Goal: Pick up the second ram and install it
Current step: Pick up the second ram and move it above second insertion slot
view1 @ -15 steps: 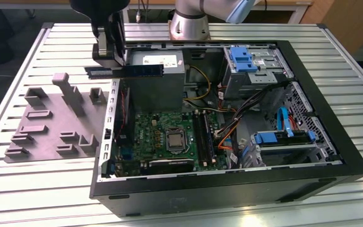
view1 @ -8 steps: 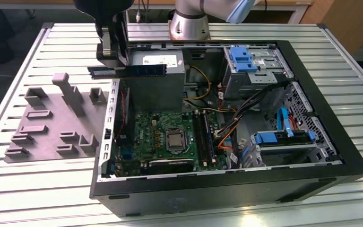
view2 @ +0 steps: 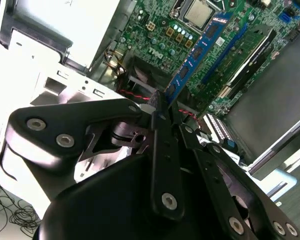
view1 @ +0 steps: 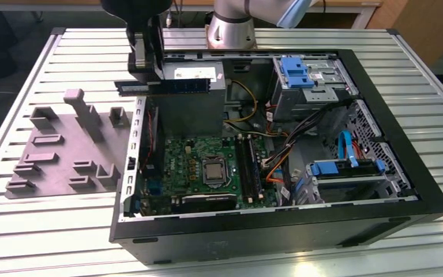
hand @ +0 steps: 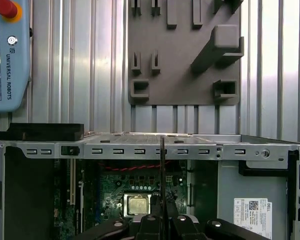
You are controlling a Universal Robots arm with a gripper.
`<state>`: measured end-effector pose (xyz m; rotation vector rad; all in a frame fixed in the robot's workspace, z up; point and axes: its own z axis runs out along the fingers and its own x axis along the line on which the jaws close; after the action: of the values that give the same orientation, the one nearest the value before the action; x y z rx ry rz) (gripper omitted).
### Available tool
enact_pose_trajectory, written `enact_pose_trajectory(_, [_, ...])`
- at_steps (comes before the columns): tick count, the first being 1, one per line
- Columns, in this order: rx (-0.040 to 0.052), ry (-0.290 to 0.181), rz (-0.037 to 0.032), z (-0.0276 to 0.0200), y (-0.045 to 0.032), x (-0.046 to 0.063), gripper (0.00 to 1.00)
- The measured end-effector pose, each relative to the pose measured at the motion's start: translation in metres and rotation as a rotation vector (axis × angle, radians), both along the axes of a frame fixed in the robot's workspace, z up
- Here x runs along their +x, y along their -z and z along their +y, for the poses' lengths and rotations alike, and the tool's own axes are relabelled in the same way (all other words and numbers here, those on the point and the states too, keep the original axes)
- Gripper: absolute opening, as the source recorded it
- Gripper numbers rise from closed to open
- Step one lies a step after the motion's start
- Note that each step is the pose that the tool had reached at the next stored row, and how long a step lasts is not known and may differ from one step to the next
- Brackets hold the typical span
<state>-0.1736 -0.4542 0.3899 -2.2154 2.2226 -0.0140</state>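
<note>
Pick-up is complete; installation is not. In the exterior view the gripper is clenched on the second ram, which it holds level and lengthwise above the far-left corner of the open computer case, clear of everything below it. The second wrist view confirms the grasp: the fingertips are pinched near the middle of the blue stick, and part of its length runs out free over the motherboard. In the first wrist view the ram shows edge-on as a thin dark line rising from the gripper, with the case's wall and the grey fixture plate beyond it. That plate lies on the slatted table at the exterior view's left, just beside the case. The long black memory slots sit toward the exterior view's right of the processor socket, nearer and lower than the held stick and well apart from it. Judged outstanding: bringing the stick over a slot, aligning it, and seating it. Whether a neighbouring slot is already filled I cannot tell.
</note>
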Motion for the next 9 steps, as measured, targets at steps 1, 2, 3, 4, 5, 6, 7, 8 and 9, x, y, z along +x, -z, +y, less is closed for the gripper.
enact_pose_trajectory(1, [0.0001, 0.0, 0.0, 0.0, 0.0, 0.001, 0.14])
enact_pose_trajectory(2, [0.0, 0.0, 0.0, 0.0, 0.0, 0.003, 0.14])
enact_pose_trajectory(3, [0.0, 0.0, 0.0, 0.0, 0.0, 0.004, 0.14])
enact_pose_trajectory(4, [0.0, 0.0, 0.0, 0.0, 0.0, 0.005, 0.14])
enact_pose_trajectory(5, [0.0, 0.0, 0.0, 0.0, 0.0, 0.007, 0.14])
enact_pose_trajectory(6, [0.0, 0.0, 0.0, 0.0, 0.0, 0.008, 0.14])
enact_pose_trajectory(7, [0.0, 0.0, -0.0001, 0.0, 0.0, 0.009, 0.14])
enact_pose_trajectory(8, [0.0, 0.0, -0.0001, 0.0, 0.0, 0.011, 0.14])
enact_pose_trajectory(9, [0.0001, 0.0, -0.0001, 0.0, 0.0, 0.012, 0.14])
